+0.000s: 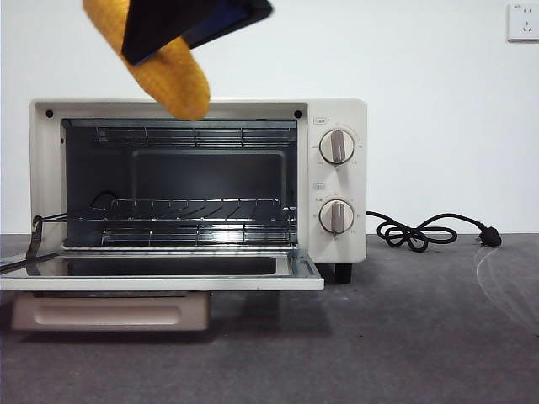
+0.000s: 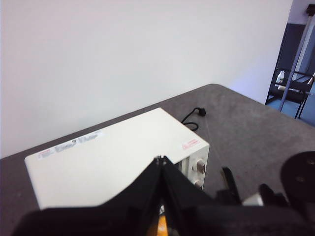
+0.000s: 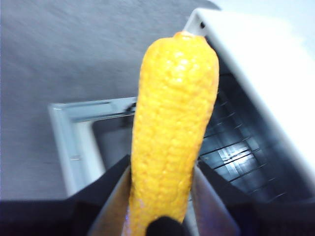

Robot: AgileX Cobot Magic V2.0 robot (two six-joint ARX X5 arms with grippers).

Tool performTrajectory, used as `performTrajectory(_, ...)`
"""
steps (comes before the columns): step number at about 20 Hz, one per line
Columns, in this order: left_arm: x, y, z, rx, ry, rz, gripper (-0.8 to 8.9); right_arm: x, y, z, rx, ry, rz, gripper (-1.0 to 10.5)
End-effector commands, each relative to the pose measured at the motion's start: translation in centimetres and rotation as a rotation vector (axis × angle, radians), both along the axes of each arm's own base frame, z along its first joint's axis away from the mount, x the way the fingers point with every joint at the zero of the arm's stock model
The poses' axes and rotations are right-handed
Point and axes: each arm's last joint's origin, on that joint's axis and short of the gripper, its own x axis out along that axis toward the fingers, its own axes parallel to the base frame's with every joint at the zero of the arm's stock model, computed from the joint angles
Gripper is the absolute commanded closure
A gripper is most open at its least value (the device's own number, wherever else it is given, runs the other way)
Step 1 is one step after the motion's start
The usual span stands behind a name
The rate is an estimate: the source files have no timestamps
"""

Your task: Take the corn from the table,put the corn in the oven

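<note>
Dark grey matte surface (image 1: 421,337) w/ plain white wall behind; wall socket (image 1: 523,22) at upper right of front view.

Right end effector (image 3: 160,189): jaws pinching the corn (image 3: 173,128) from both sides at its narrower end, cob pointing away from the wrist cam, thick end toward the oven mouth. In front view the same end effector (image 1: 189,23) enters from top edge, dark, w/ corn (image 1: 173,71) hanging tilted, thick end down and to the right, in air just above the oven's top front edge; corn not touching oven or surface.

Left end effector (image 2: 161,196): jaws pressed together to a point, holding nothing, raised above and in front of the oven top (image 2: 113,162). Other arm's dark parts show at one side of that view.

Oven (image 1: 337,181): cream-white, stands on the surface at left-centre. Glass door (image 1: 160,271) dropped fully open, lying flat toward cam; bar handle (image 1: 109,311) below its front edge. Wire rack (image 1: 194,215) inside cavity, bare. Two round knobs (image 1: 337,146) stacked on right panel, upper over lower.

Black power cord (image 1: 421,231) coiled on the surface right of oven, plug end lying free, apart from the socket.
</note>
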Motion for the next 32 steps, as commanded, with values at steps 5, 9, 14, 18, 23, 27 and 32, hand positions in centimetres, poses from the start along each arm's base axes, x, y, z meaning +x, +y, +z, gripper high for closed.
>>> performTrajectory(5,-0.1,0.1,-0.5,0.037,0.034,0.004,8.19,1.9,3.5,-0.6,-0.175,-0.171,-0.005,9.6)
performTrajectory(9,-0.2,0.1,-0.6,0.043,0.041,0.004,8.19,2.9,5.0,-1.8,-0.272,-0.228,-0.027,9.6)
performTrajectory(14,-0.2,0.2,-0.6,0.042,0.04,0.004,8.19,4.1,6.3,-4.0,-0.379,-0.279,-0.083,9.6)
performTrajectory(18,-0.2,0.2,-0.5,0.042,0.039,0.004,8.19,5.0,6.7,-5.1,-0.397,-0.311,-0.145,9.6)
performTrajectory(23,-0.2,0.2,-0.5,0.045,0.037,0.006,8.19,6.3,6.7,-5.3,-0.363,-0.343,-0.231,9.6)
performTrajectory(27,-0.2,0.2,-0.5,0.045,0.037,0.006,8.19,7.4,6.0,-5.4,-0.372,-0.334,-0.252,9.6)
performTrajectory(32,-0.2,0.2,-0.5,0.044,0.036,0.006,8.19,8.7,5.0,-5.7,-0.408,-0.306,-0.267,9.6)
